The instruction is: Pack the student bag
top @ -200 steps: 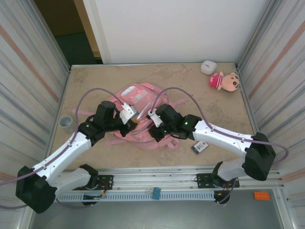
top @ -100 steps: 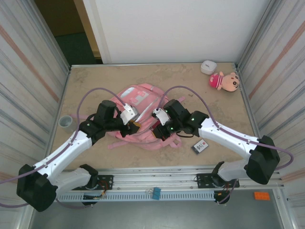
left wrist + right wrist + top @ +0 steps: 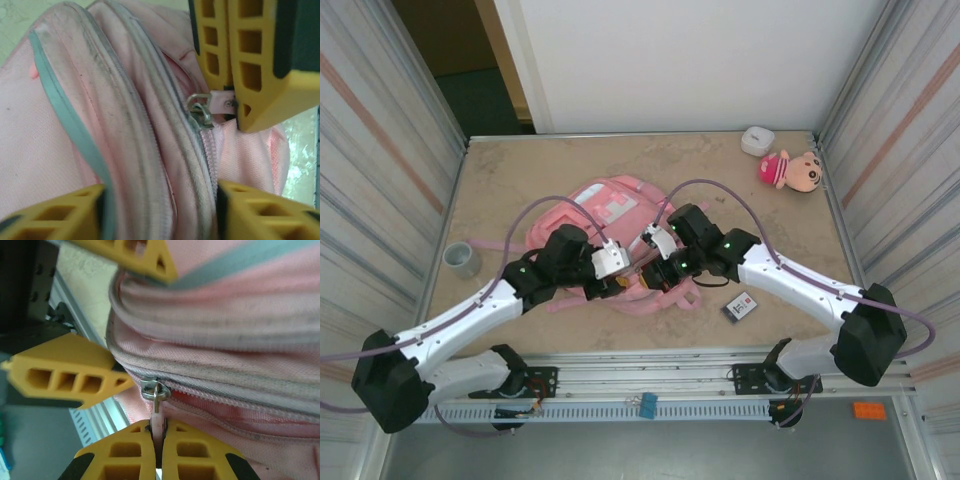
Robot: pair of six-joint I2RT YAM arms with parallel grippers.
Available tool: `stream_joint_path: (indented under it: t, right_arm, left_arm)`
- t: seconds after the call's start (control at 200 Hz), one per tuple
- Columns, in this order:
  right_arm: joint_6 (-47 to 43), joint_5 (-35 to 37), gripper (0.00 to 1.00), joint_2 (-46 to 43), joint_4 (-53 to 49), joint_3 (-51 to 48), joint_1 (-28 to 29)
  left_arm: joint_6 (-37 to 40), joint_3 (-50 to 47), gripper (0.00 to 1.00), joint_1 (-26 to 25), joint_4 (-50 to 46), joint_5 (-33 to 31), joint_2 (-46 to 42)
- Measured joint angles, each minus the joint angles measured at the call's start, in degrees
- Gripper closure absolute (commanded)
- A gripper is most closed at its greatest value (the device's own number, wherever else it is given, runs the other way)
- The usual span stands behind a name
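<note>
The student bag (image 3: 610, 210) lies in the middle of the bench (image 3: 510, 170), under both arms. My right hand (image 3: 157, 437) is clenched on the pink zip tab (image 3: 157, 416). My left hand (image 3: 160, 200) is released, its fingers straddling the zipped seam. To run the zip well, I'd pinch the seam close by the slider (image 3: 151, 388), then draw the tab along the teeth, not upward.

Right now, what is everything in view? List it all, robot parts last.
student bag: one, pink, centre
zip pull: one, metal with pink tab, on the bag
plush doll: one, pink hat, far right corner
small case: one, white, beside the doll
roll: one, grey, left edge
card: one, black and white, right of the bag
left tool: one, yellow, open astride a bag fold
right tool: one, yellow, shut on the zip pull
</note>
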Motion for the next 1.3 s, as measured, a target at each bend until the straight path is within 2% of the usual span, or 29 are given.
stream_joint_path:
  t: [0.07, 0.16, 0.371, 0.616, 0.857, 1.067, 1.298]
  right_arm:
    - [0.4, -0.5, 0.82, 0.0, -0.1, 0.0, -0.6]
    - [1.3, -1.9, 0.73, 0.0, -0.3, 0.3, -1.6]
    - [1.4, -3.3, 0.75, 0.5, 0.4, 1.8, -2.3]
    - [2.3, 0.2, 0.57, 2.8, -1.8, 2.0, -1.1]
    - [7.2, 8.0, 0.55, 0.9, 0.6, 1.1, 4.7]
    - [12.3, 15.4, 0.55, -1.0, 4.4, -1.7, 5.3]
    - [14.3, 18.3, 0.49, -0.9, 5.6, -2.0, 6.8]
  left_arm:
    - [0.9, 0.0, 0.94, -0.8, 0.1, -0.4, 1.0]
    - [1.7, 0.0, 0.97, -1.0, -0.7, -0.8, 1.3]
    - [2.1, -0.2, 0.98, -1.0, -0.9, -0.8, 1.0]
    - [0.8, -0.3, 1.00, -0.9, -0.8, -1.4, 0.3]
    - [-8.3, -4.1, 1.00, 0.4, 4.6, 2.6, -0.2]
    - [-16.1, -7.4, 1.00, 2.1, 11.1, 7.0, -0.2]
    - [-22.9, -9.5, 1.00, 3.7, 16.7, 11.1, 0.2]
